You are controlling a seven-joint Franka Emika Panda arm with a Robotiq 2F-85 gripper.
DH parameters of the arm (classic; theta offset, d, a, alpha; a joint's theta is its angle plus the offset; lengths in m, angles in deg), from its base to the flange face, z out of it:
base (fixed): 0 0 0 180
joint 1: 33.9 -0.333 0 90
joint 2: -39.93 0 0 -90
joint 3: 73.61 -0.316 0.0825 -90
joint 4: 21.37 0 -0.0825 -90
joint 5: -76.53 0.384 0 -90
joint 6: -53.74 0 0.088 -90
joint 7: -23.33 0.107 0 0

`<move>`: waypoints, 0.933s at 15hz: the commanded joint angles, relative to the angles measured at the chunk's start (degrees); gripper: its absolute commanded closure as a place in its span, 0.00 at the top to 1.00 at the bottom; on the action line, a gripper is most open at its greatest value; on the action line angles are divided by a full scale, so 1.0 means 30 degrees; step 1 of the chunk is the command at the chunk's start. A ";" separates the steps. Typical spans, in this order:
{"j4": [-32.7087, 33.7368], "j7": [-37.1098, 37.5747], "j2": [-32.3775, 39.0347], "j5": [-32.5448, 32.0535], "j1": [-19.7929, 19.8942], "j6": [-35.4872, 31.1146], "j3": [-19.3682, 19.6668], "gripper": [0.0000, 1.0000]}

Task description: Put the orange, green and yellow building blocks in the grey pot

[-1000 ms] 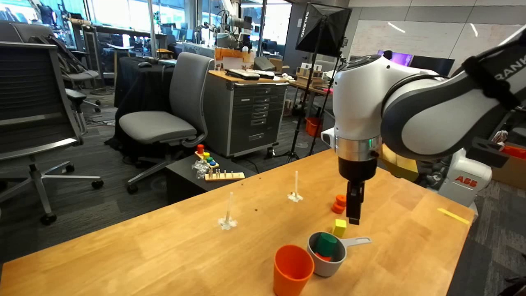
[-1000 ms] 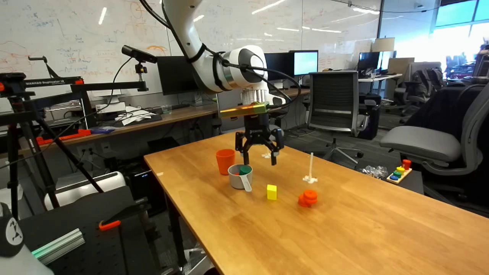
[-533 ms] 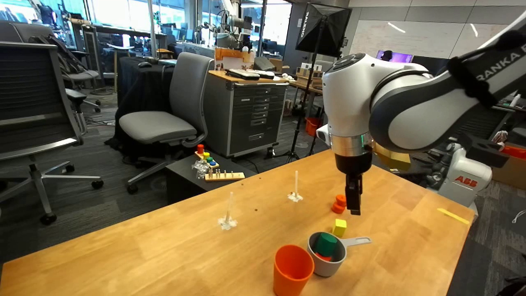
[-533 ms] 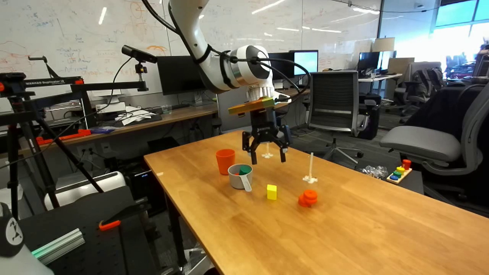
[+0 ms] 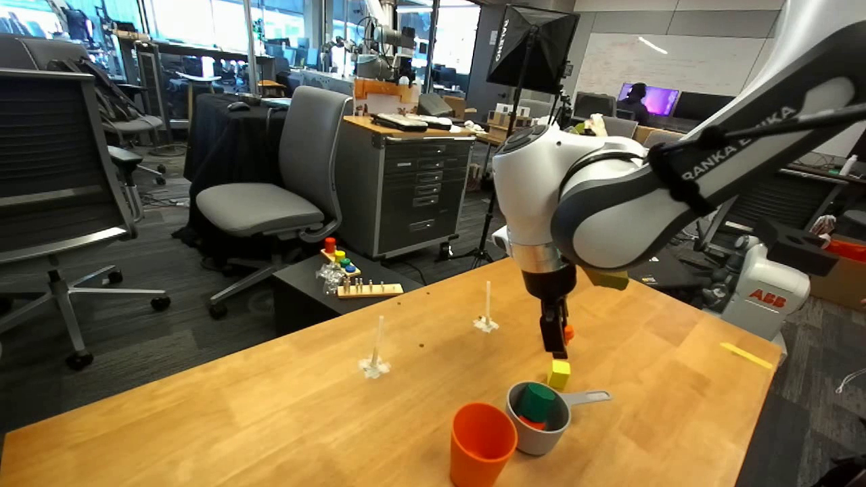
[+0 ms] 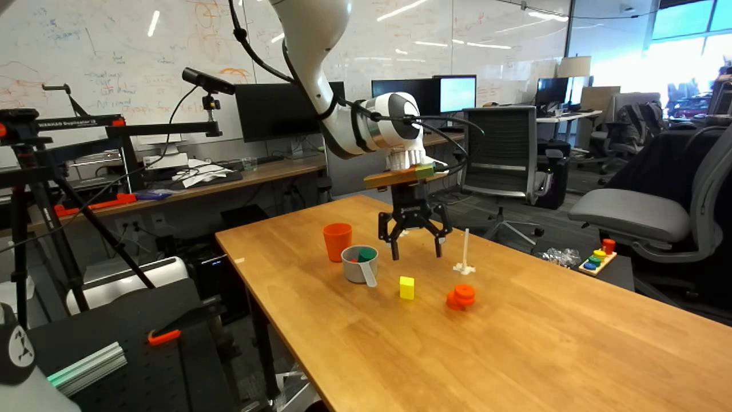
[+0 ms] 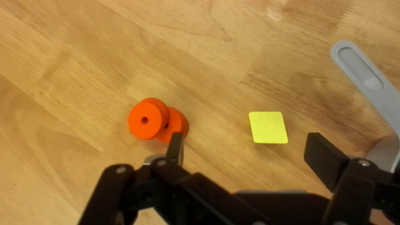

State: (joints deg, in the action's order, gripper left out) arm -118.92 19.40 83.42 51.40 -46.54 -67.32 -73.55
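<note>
The yellow block (image 5: pixel 559 374) stands on the table, apart from the grey pot (image 5: pixel 538 444); it also shows in an exterior view (image 6: pixel 406 288). The pot, a cup with a handle (image 7: pixel 362 68), holds a green block (image 5: pixel 538 402) and an orange-red piece (image 5: pixel 532 423) partly hidden under it. Two stacked orange discs (image 6: pixel 460 296) lie on the table beyond the yellow block. My gripper (image 6: pixel 417 256) is open and empty, above the table near the yellow block. In the wrist view, the yellow block (image 7: pixel 268 127) shows between and just ahead of the fingertips.
An orange cup (image 6: pixel 338 242) stands beside the pot. Two thin upright sticks (image 5: pixel 487 304) are fixed to the table (image 6: pixel 514 343). In the wrist view, one finger (image 7: pixel 175 148) overlaps the edge of the orange discs.
My open gripper has moved a little sideways and down near the yellow block. The blocks, pot and discs have not moved.
</note>
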 commanded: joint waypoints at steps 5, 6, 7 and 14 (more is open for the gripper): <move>0.3423 -0.2344 0.2808 0.0940 0.0498 0.0921 -0.0767 1.00; 0.3486 -0.2483 0.2852 0.1048 0.0464 0.0901 -0.0874 1.00; 0.3584 -0.2654 0.2937 0.1192 0.0485 0.0869 -0.0987 1.00; 0.3091 -0.3099 0.2803 0.2776 0.0890 0.0944 -0.1620 1.00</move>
State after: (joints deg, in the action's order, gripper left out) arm -110.31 11.71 91.86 57.62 -45.22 -66.47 -77.11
